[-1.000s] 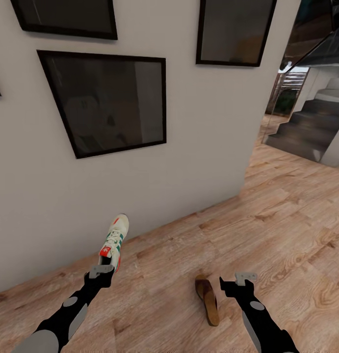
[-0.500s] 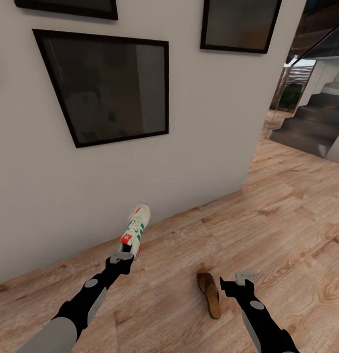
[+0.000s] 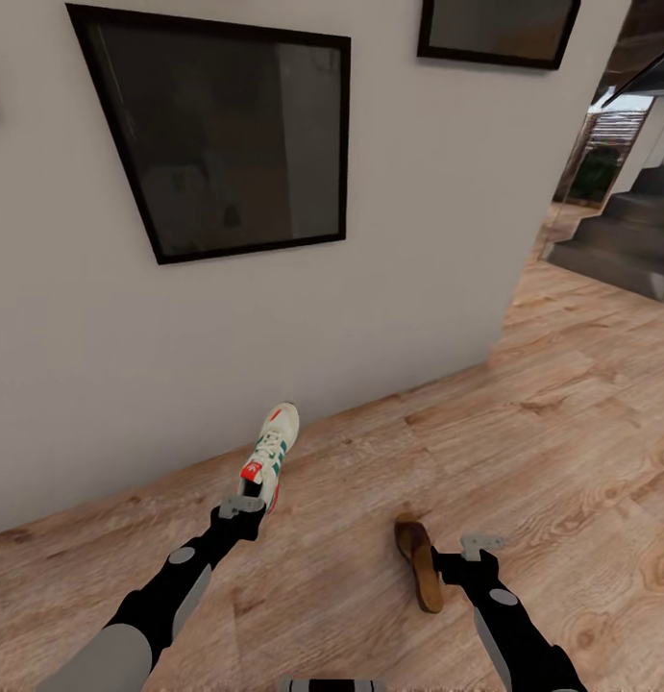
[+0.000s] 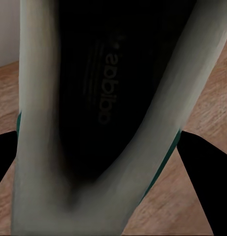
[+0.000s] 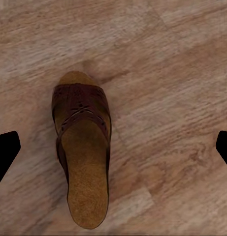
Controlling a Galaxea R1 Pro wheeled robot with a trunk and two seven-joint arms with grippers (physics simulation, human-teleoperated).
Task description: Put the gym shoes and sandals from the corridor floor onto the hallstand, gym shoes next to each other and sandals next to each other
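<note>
A: Where was the gym shoe [image 3: 270,454] seen?
B: Pinched at its heel by the left tool [image 3: 240,504], near the wall [image 3: 408,269].
A: And the sandal [image 3: 418,561]?
B: Flat on the corridor floor [image 3: 562,442], beside the right tool [image 3: 466,555], which was spread wide.

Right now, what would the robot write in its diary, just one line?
left gripper: shut on gym shoe, carried off floor | right gripper: open, beside sandal lying on corridor floor | hallstand: unseen

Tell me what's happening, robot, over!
Left gripper shut on gym shoe. Right gripper open above sandal on floor. Nothing blocking.
</note>
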